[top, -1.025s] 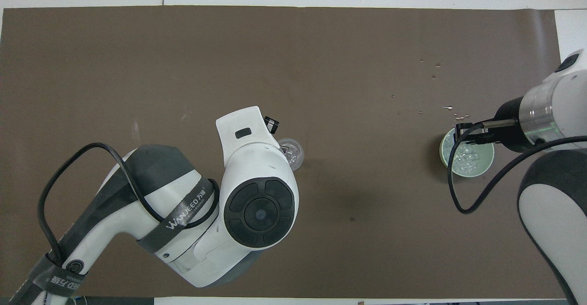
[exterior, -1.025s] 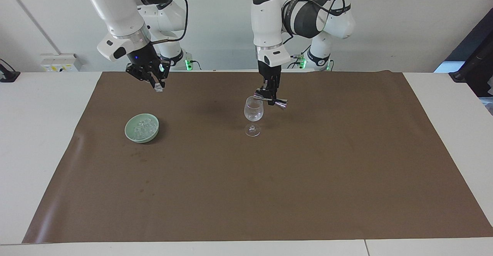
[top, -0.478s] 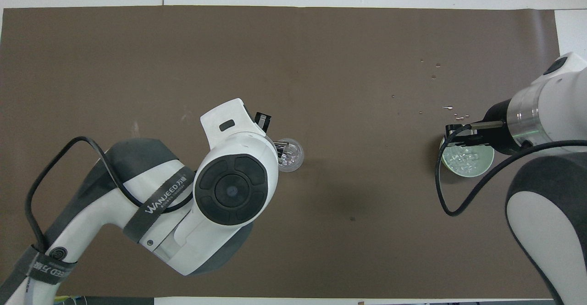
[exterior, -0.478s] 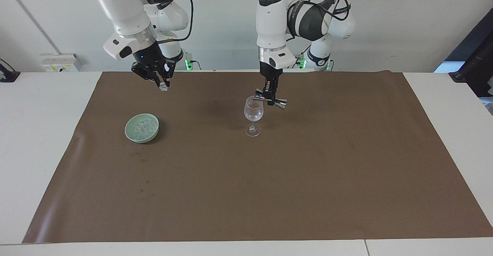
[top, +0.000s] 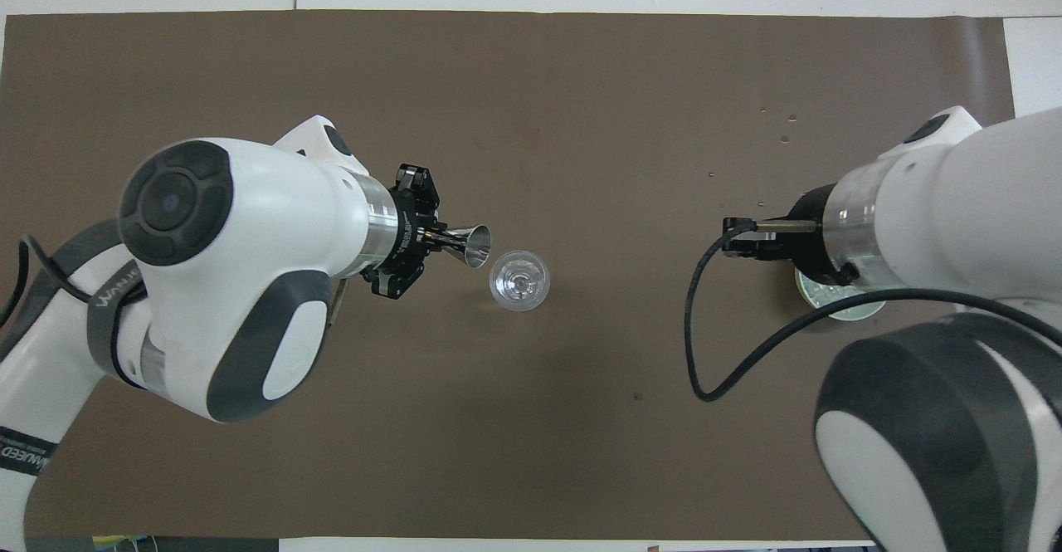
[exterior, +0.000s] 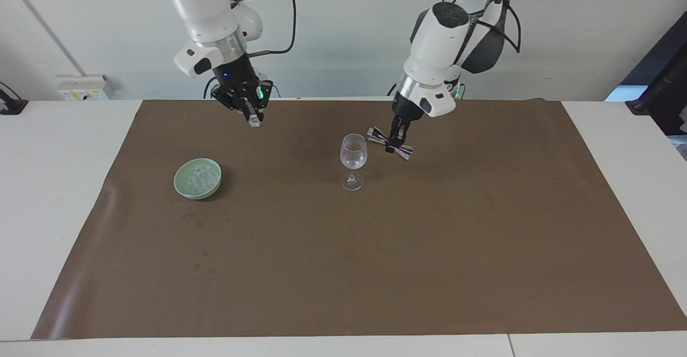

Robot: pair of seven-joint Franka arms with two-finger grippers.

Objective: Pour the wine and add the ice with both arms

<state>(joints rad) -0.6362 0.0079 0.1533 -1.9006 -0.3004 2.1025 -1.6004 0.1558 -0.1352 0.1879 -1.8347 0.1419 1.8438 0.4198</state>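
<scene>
Since the earlier frames, both pincers have been carried sideways: the right pincer (exterior: pixel 252 116) away from over the green bowl (exterior: pixel 197 178) toward the wine glass (exterior: pixel 353 158), the left pincer (exterior: pixel 394 141) off the glass rim toward the left arm's end of the tabletop (exterior: pixel 48 185). Two arms, one bowl, one glass and one metal jigger (exterior: pixel 390 143) are counted. One ice cube (exterior: pixel 254 123) is pinched in the right pincer, over the brown mat (exterior: pixel 375 249) between bowl and glass; more cubes lie in the bowl. The jigger is pinched at its waist, tilted, just beside the glass.
</scene>
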